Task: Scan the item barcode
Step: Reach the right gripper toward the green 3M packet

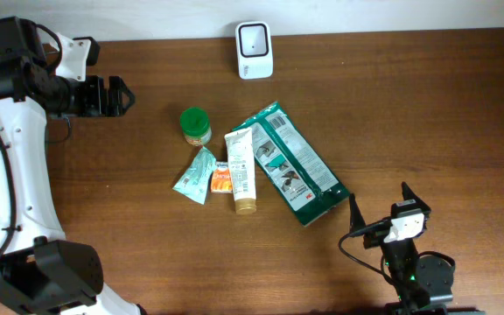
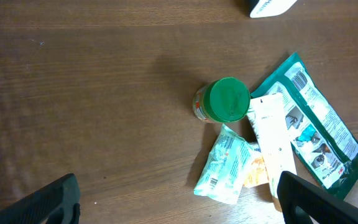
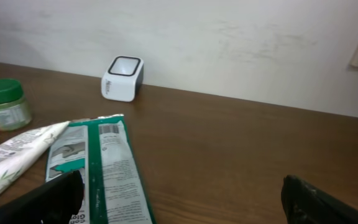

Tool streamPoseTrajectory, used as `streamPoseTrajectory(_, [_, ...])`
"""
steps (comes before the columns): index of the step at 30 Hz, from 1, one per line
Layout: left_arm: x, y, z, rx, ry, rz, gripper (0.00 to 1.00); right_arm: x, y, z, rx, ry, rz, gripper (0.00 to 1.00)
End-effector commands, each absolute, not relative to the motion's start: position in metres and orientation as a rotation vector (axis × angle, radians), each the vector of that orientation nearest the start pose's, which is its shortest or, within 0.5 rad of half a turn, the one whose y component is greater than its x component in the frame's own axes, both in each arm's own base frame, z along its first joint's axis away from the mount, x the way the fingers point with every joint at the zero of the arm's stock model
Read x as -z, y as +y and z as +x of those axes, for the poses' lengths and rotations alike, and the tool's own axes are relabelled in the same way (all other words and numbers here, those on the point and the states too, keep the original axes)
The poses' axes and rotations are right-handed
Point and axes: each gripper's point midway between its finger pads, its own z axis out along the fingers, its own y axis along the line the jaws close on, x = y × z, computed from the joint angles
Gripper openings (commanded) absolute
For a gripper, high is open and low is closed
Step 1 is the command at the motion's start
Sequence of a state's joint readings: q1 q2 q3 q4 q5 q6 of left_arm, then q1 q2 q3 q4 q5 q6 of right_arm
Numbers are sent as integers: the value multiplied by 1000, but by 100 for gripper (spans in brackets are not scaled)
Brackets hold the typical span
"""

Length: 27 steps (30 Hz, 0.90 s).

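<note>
Your right gripper sits closest to the lens at the near edge of the table. Its jaws are spread wide and hold nothing. In its wrist view the two dark fingers fill the bottom corners, with part of the green packet and bare wood between them.

No item has been picked up yet. The items lie in a cluster at mid-table. Of these, the green packet is the one nearest that gripper, ahead of it and off to its left. The packet's long axis runs on a diagonal, with one end pointing toward the scanner at the far edge and the other corner just short of your right fingers. Printed bars show near its far end in the wrist view.

Your left gripper is also wide and empty. It hangs well apart from the cluster on the far left side. The green-lidded jar is its closest item, and the tube and small sachet lie beyond.

If you choose the packet, the right arm looks like the shorter reach. You would have to turn the wrist so the jaws close across the packet's narrow width, not along the diagonal. The tube touches its left edge, so come in from the free right side.
</note>
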State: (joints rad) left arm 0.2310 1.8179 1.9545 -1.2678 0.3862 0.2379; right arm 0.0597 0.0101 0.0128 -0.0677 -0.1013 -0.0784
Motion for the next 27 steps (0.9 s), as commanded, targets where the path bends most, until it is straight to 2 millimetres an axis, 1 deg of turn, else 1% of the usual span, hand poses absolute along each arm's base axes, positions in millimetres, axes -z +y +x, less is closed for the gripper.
streamPoseTrajectory(1, [-248, 30, 423, 393, 2612, 108, 99, -158, 18, 245, -3, 1634, -128, 98])
streamPoseTrajectory(2, [-248, 30, 423, 393, 2612, 108, 99, -160, 18, 246, 1, 1626, -123, 98])
streamPoseTrajectory(3, [-248, 30, 423, 393, 2612, 108, 99, -166, 22, 246, -19, 1600, -141, 98])
streamPoseTrajectory(6, [-248, 30, 423, 393, 2612, 108, 99, -188, 40, 241, -103, 1522, -220, 98])
streamPoseTrajectory(9, [-248, 30, 423, 393, 2612, 108, 99, -212, 45, 234, -127, 1521, -243, 98])
streamPoseTrajectory(12, [-248, 30, 423, 393, 2612, 108, 99, -246, 44, 225, -124, 1563, -251, 98])
streamPoseTrajectory(14, [-248, 30, 423, 393, 2612, 108, 99, -275, 47, 221, -106, 1596, -301, 98])
streamPoseTrajectory(15, [-248, 30, 423, 393, 2612, 108, 99, -286, 47, 221, -108, 1621, -306, 99])
streamPoseTrajectory(17, [-248, 30, 423, 393, 2612, 108, 99, -309, 53, 226, -138, 1697, -346, 98])
streamPoseTrajectory(18, [-248, 30, 423, 393, 2612, 108, 99, -314, 57, 228, -151, 1722, -368, 98])
streamPoseTrajectory(19, [-248, 30, 423, 393, 2612, 108, 99, -326, 62, 236, -184, 1778, -392, 98])
streamPoseTrajectory(21, [-248, 30, 423, 393, 2612, 108, 99, -338, 69, 248, -234, 1879, -425, 98])
streamPoseTrajectory(23, [-248, 30, 423, 393, 2612, 108, 99, -343, 77, 259, -279, 1989, -495, 98])
streamPoseTrajectory(26, [-248, 30, 423, 393, 2612, 108, 99, -340, 79, 276, -332, 2192, -491, 98])
streamPoseTrajectory(27, [-248, 30, 423, 393, 2612, 108, 99, -338, 79, 283, -341, 2233, -489, 98])
